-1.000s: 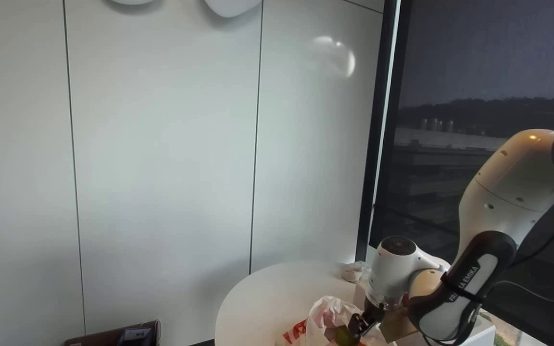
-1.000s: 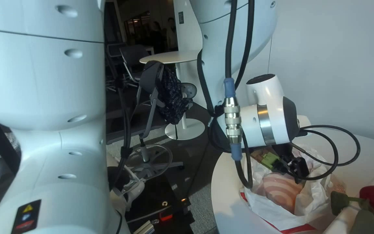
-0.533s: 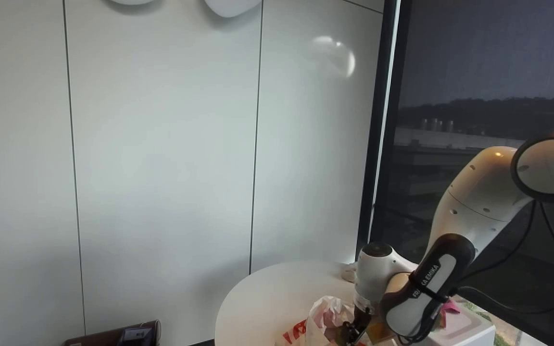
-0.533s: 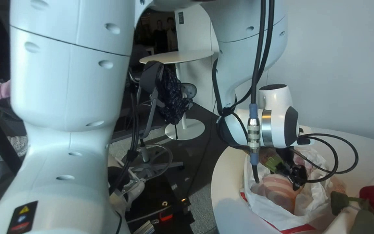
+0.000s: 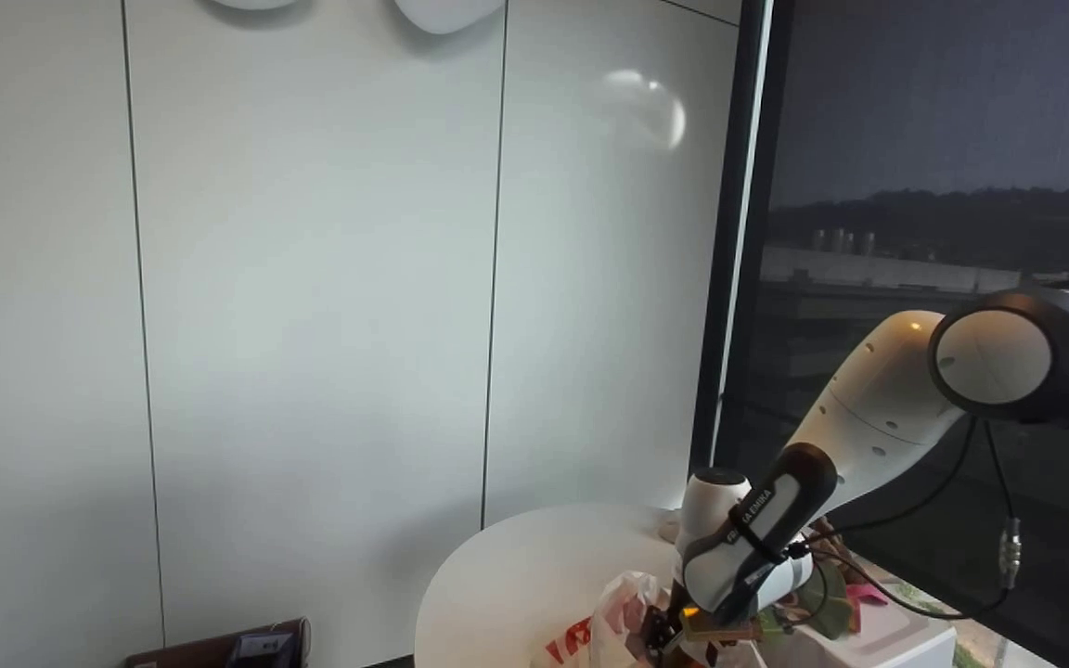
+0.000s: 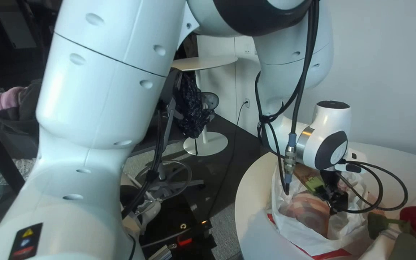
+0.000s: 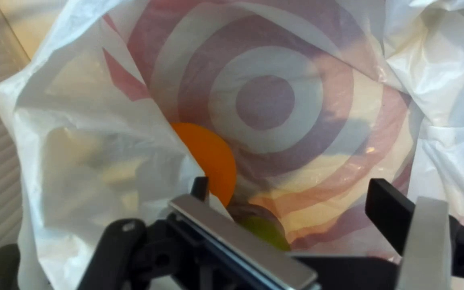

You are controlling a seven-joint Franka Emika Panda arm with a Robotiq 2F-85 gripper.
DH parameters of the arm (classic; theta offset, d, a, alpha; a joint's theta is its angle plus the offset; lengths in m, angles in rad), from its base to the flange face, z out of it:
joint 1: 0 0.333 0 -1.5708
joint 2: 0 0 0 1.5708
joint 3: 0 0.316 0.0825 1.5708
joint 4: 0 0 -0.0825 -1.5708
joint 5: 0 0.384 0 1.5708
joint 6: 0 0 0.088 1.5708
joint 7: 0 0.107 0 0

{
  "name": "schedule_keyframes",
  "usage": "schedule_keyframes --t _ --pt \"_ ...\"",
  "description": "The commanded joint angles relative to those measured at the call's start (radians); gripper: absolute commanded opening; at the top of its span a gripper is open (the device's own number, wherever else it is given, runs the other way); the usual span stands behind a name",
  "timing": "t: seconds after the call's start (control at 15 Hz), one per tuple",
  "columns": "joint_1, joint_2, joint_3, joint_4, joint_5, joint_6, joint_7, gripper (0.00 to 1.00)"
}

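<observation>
Since the earlier frame the robot arm (image 5: 869,417) had bent lower and drifted left across an exterior view. The round white table (image 5: 534,566) filled the bottom centre there, with a white box (image 5: 896,635) at the lower right. The thin plastic bag (image 7: 264,155), ringed with red target bands, stood gaping on the table at the lower right of an exterior view and spread over most of the wrist view. It would likely weigh little, crumple softly and slip; the bunched plastic at its right edge seemed the surest place to pinch. The claw (image 7: 288,191) hung at its mouth, fingers (image 7: 391,215) well apart and gripping nothing; whether they touched the plastic could not be told. A rounded orange object (image 7: 216,161) showed left of centre in the wrist view, partly behind a fold of the bag; it looked smooth and apt to roll, best taken across its widest part. A green object (image 7: 266,231) peeked out below it, too covered to judge.
</observation>
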Motion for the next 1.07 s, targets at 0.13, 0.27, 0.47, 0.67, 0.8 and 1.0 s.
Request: schedule_keyframes --t 0.13,0.27,0.47,0.67,0.8,1.0 --pt "0.04 0.081 -0.054 0.096 0.184 -0.032 -0.091 1.0" --pt "0.044 0.092 -0.052 0.1 0.219 -0.038 -0.104 1.0" --pt "0.059 0.09 -0.047 0.088 0.249 -0.041 -0.117 1.0" --pt "0.088 0.079 -0.052 0.074 0.249 -0.032 -0.119 1.0" --pt "0.108 0.071 -0.056 0.062 0.239 -0.018 -0.123 1.0" --pt "0.128 0.062 -0.051 0.043 0.235 0.001 -0.135 1.0"
